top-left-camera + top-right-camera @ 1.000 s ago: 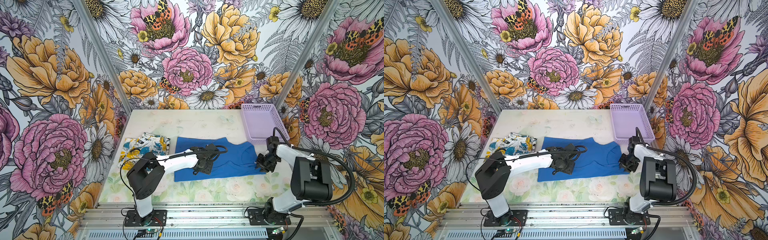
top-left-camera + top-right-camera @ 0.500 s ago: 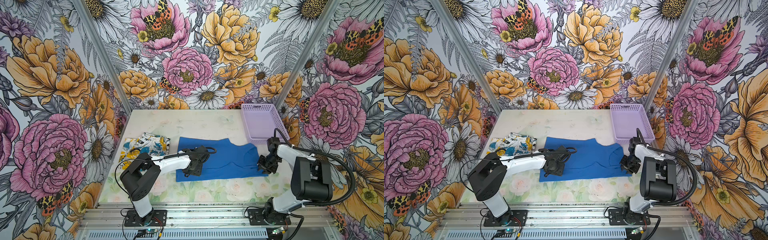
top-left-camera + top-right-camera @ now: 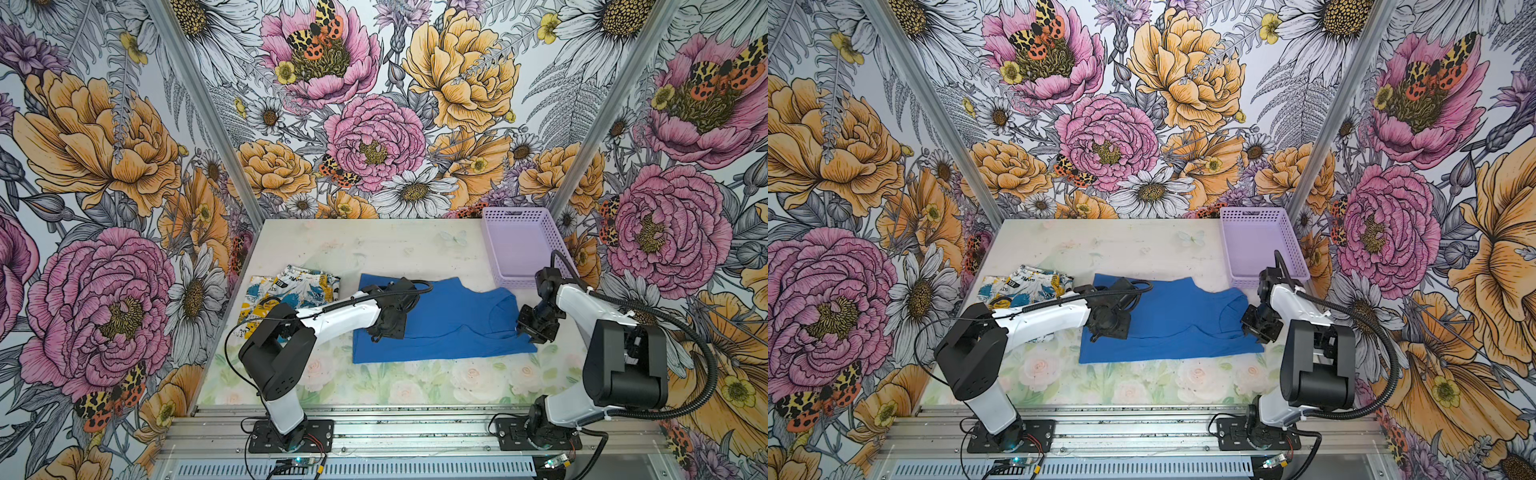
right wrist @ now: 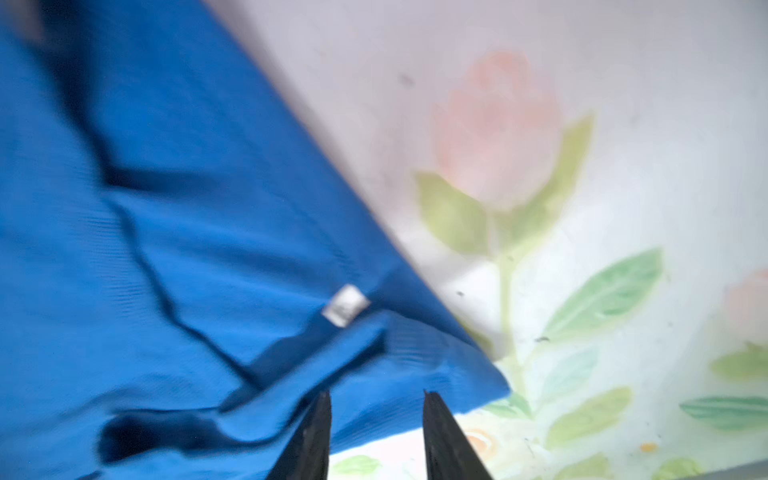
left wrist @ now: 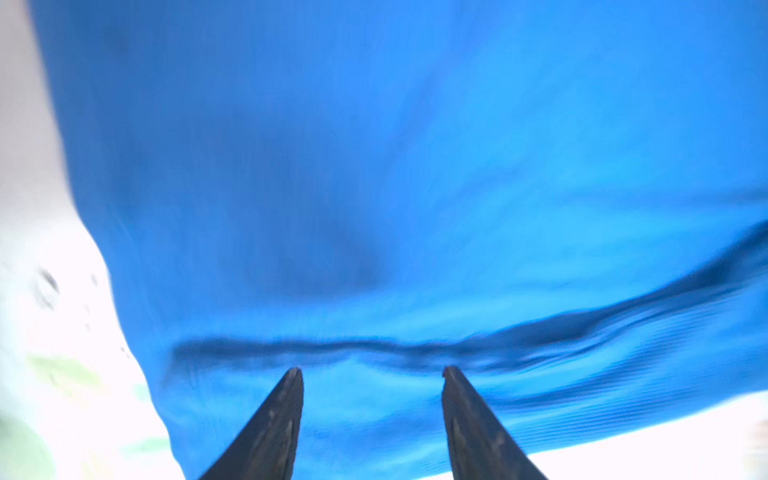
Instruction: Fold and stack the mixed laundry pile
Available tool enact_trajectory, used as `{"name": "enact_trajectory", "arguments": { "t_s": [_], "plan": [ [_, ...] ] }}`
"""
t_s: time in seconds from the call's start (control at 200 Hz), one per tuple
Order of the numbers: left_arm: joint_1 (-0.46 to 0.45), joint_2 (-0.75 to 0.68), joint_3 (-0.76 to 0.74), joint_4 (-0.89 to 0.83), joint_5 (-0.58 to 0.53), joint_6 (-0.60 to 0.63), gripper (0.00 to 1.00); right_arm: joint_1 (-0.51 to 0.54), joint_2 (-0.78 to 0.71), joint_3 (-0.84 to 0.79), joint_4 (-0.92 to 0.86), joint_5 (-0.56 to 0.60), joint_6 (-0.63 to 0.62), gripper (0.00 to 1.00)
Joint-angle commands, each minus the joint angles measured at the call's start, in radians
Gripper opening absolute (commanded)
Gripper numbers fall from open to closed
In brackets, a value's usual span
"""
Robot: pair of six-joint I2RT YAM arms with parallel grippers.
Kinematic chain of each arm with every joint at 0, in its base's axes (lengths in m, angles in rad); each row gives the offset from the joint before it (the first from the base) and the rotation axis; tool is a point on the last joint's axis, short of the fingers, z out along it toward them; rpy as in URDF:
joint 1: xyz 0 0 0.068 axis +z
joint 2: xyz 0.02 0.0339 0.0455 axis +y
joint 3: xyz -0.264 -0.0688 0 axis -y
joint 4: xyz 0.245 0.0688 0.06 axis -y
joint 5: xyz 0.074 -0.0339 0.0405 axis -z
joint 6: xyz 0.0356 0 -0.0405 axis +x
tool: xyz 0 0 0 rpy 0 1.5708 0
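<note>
- The royal blue T-shirt (image 3: 449,328) lies flat across the middle of the bench (image 3: 395,249), a little toward the front edge. Its neckline is toward the right edge, and a lengthwise fold line runs along it.
- The printed garment (image 3: 291,289), white with black text and yellow and blue splashes, sits folded near the left edge of the bench. It is just beside the T-shirt's left end, and the left arm partly covers it.
- A lavender perforated basket (image 3: 515,282) stands in the back right corner. The T-shirt's far right corner lies just beside its front wall.
- In both top views the left tool (image 3: 384,328) is low over the left part of the T-shirt. In the left wrist view its fingers (image 5: 293,386) stand well apart above the blue cloth, short of a dark crease, with nothing gripped between them.
- The right tool (image 3: 536,328) sits at the T-shirt's right end, by the front right corner of the cloth. In the right wrist view its fingers (image 4: 322,415) are parted, with the cloth's corner showing in the gap; I cannot tell whether they touch it.
- A small white tag (image 4: 345,305) shows on the blue cloth just beyond that tool.
</note>
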Motion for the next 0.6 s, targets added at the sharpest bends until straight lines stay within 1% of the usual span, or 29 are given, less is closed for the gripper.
{"name": "enact_trajectory", "arguments": {
  "t_s": [0.0,0.025,0.145,0.21,0.315,0.485,0.59],
  "plan": [
    [0.053,0.073,0.093,0.030,-0.023,0.069,0.56,0.105,0.063,0.115,0.086,-0.026,-0.018,0.39],
    [0.063,0.125,0.110,0.040,-0.026,0.080,0.56,0.121,0.090,0.137,0.111,-0.040,-0.022,0.39],
    [0.115,0.218,0.168,0.094,-0.028,0.100,0.55,0.184,0.206,0.204,0.257,-0.101,-0.047,0.39],
    [0.138,0.261,0.188,0.118,-0.028,0.103,0.55,0.204,0.268,0.243,0.286,-0.118,-0.062,0.39],
    [0.164,0.324,0.206,0.115,-0.029,0.097,0.52,0.226,0.345,0.268,0.299,-0.107,-0.090,0.39],
    [0.181,0.321,0.117,0.106,-0.003,0.042,0.50,0.239,0.416,0.243,0.293,-0.106,-0.081,0.38],
    [0.177,0.290,0.056,0.089,0.014,0.016,0.49,0.253,0.394,0.201,0.272,-0.087,-0.061,0.37]
  ]
}}
